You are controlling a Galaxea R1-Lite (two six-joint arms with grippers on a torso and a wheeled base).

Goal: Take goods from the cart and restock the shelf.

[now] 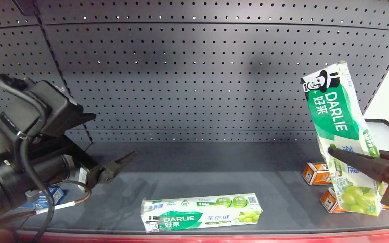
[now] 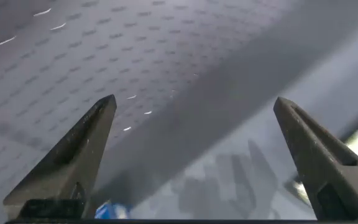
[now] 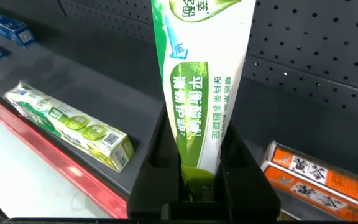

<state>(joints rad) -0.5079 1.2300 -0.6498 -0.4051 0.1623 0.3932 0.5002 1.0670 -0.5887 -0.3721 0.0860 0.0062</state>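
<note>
Grey perforated steel forms the back panel [image 1: 194, 84] of the dark metal shelf [image 1: 214, 172] in the head view, and a red strip [image 1: 214, 237] runs along the shelf's front edge. The left arm comes in low from the left with its forearm roughly level and angled toward the shelf's middle. The left gripper [image 1: 122, 163] hovers above the shelf floor, touching nothing. A long green-and-white cardboard toothpaste carton, the flat box [image 1: 201, 213], lies on its side near the front edge, apart from that gripper. Small blue boxes [image 1: 51, 196] sit behind the left arm. The right arm enters from the right edge, and the right gripper [image 1: 336, 153] clamps a second green-and-white toothpaste carton, the held box [image 1: 339, 125], below its middle. That carton stands nearly upright, its top leaning slightly left and its lower end in front of small orange cartons [image 1: 316, 173] on the shelf. In the left wrist view the left gripper [image 2: 194, 102] has its two dark pointed fingers [image 2: 86, 149] spread wide with nothing between them, the back panel [image 2: 73, 50] beyond. In the right wrist view the right gripper [image 3: 201, 149] presses both sides of the held box [image 3: 201, 74], which rises toward the camera. The flat box [image 3: 67, 124] lies by the red strip [image 3: 73, 177], the orange cartons [image 3: 316, 180] sit on the held box's other side, and the blue boxes [image 3: 5, 34] lie farther along.
</note>
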